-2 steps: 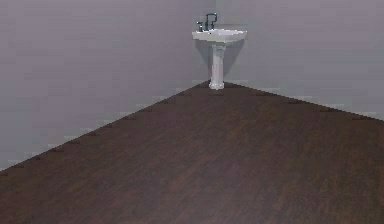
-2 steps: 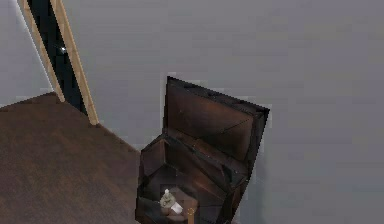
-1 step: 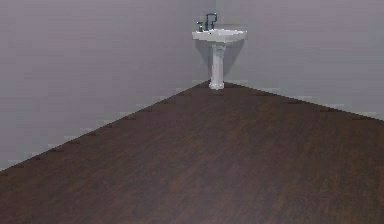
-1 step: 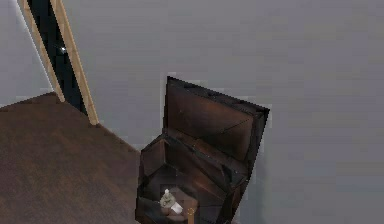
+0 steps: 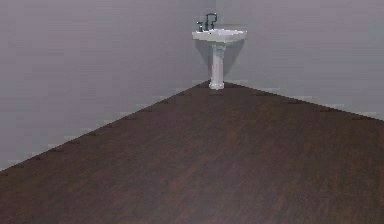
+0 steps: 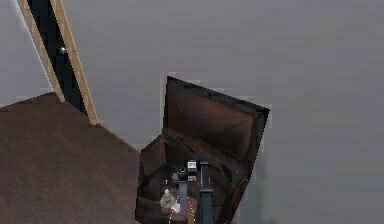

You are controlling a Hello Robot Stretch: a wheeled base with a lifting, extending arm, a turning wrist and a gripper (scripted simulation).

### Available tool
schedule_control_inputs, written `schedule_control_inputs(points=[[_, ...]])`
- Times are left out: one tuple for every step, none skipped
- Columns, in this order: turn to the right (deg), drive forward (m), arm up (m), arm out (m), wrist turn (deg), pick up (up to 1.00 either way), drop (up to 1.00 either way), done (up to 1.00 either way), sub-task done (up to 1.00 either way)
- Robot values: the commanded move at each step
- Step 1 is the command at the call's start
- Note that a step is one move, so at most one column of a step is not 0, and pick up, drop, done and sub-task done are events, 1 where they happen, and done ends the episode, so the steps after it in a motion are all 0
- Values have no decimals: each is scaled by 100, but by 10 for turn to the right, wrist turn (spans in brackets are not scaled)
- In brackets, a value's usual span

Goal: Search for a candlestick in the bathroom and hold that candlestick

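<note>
My arm (image 6: 205, 200) rises from the bottom edge of the arm side view, and the gripper (image 6: 174, 197) sits just left of its white marker squares (image 6: 190, 168). The gripper lies in front of a dark brown wooden piece of furniture (image 6: 215, 125) with a raised back panel. A small pale tan shape (image 6: 167, 201) shows at the fingers, too small to name. I cannot tell whether the gripper holds anything.
A white pedestal sink (image 5: 218, 45) with a dark faucet (image 5: 208, 20) stands in the far corner of the forward view, across bare dark wood floor (image 5: 200, 150). In the arm side view a dark doorway (image 6: 52, 45) with a light wooden frame is at the upper left.
</note>
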Motion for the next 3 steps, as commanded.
schedule_control_inputs(points=[[0,0,0,0,450,0,0,0,0],[0,0,0,0,450,0,0,0,0],[0,0,0,0,450,0,0,0,0]])
